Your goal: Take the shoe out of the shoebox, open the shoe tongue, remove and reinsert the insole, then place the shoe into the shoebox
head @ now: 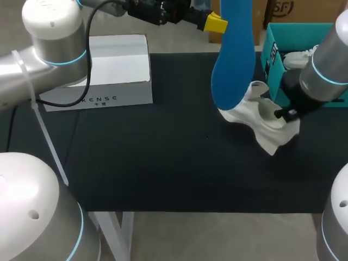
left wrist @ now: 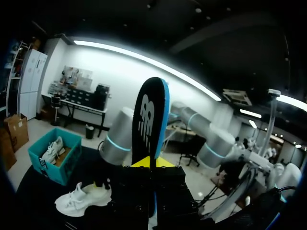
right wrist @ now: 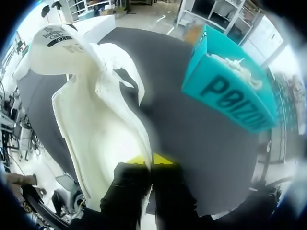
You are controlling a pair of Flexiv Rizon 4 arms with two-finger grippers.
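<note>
l gripper (left wrist: 152, 162) clamps the blue insole (head: 234, 65) by its side edge, held upright in the air over the shoe (head: 261, 122); its fingers are mostly hidden behind its own black body, only the yellow tips show. r gripper (right wrist: 151, 159) is pinched narrow on the shoe's side wall. shoe is held above the black table (head: 163, 157) just beside the teal shoebox (head: 280, 38), which is cut off at the edge, w/ a second shoe (head: 299, 57) inside. white box (head: 109, 70) lies well apart.
</note>
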